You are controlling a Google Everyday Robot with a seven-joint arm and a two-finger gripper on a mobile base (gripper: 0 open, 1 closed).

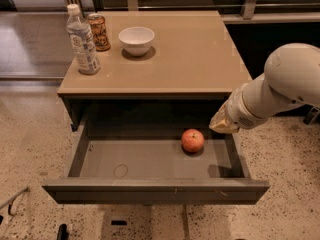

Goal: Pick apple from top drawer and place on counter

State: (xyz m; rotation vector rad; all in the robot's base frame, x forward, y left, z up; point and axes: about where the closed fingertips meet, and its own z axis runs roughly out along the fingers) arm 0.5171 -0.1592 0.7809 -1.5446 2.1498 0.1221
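Item 1. Apple (pixel 192 140): red-orange, round, stem up. It rested on the floor of the top drawer (pixel 150 160), right of centre, untouched. It lay near the claw, just lower and to its left as the camera saw it.

Item 2. Top drawer: grey-brown and pulled fully out, with a faint ring mark on its floor well left of the claw.

Item 3. Claw (pixel 223 124): tan tip on a white arm that entered from the right. It hung over the drawer's right wall near the back corner, below the tabletop edge. It held nothing visible; whether it stood apart or together could not be told.

Item 4. Tabletop (pixel 195 59): glossy tan, above and behind the claw. At its far left stood a white bowl (pixel 136 39), a can (pixel 99 32) and a plastic bottle (pixel 83 43), all well apart from the claw.
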